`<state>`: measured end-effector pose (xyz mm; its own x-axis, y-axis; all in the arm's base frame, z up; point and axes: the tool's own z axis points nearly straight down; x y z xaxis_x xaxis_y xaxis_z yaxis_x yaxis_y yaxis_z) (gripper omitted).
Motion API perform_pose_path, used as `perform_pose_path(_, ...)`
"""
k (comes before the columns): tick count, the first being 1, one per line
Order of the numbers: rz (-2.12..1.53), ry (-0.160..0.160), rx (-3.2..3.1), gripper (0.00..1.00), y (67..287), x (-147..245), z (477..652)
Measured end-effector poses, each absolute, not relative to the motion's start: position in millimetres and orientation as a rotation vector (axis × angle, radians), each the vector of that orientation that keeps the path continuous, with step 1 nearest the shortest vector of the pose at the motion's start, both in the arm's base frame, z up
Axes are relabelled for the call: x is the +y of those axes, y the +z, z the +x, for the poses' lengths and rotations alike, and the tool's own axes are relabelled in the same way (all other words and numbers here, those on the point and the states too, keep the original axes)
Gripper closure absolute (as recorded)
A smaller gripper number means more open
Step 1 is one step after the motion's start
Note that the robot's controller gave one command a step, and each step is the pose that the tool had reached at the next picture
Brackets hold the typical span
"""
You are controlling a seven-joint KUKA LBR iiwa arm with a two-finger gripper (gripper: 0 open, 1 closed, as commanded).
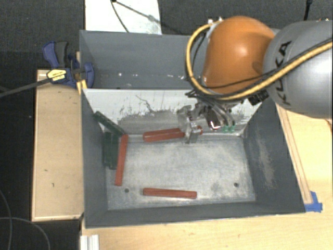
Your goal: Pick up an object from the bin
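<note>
- Dark matte ground around the rig; grey metal bin (135, 51) sits in the middle. Sheet walls, floor scuffed and scratched pale, worst toward the rear.
- Arm (307, 72) enters from the right: smooth silver-grey casing, glossy orange cover (234, 46) rounded like a dome at the wrist, yellow and black cables (193, 61) looped round it.
- Bin contents sparse, no heap. Dark green pieces (110, 147), flat and blocky, lie against the left wall.
- Three red-brown sticks, long, slim, dull-surfaced. Left stick (121, 160) lies front-to-back, just beside the green pieces. Front stick (170, 194) lies crosswise near the front wall, well apart from the rest. Rear stick (162, 136) lies crosswise near the back wall.
- Gripper (191, 130) is low in the bin, at the right end of the rear stick, touching it or just beside it. Cannot tell whether it is open or closed, or whether the stick is gripped.
- Step, as judged: descent onto the target, at the grasp point. Likely target is the rear stick.
- Next move calls for closing across the stick's narrow width, then a straight lift. An end grip on a long stick may let it swing or slip.
</note>
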<state>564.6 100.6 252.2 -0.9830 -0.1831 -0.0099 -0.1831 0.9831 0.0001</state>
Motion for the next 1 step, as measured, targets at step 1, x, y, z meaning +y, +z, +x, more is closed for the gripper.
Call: perform_pose_path(1,-0.751,-0.003,3.04,1.0,311.0,61.8,593.9)
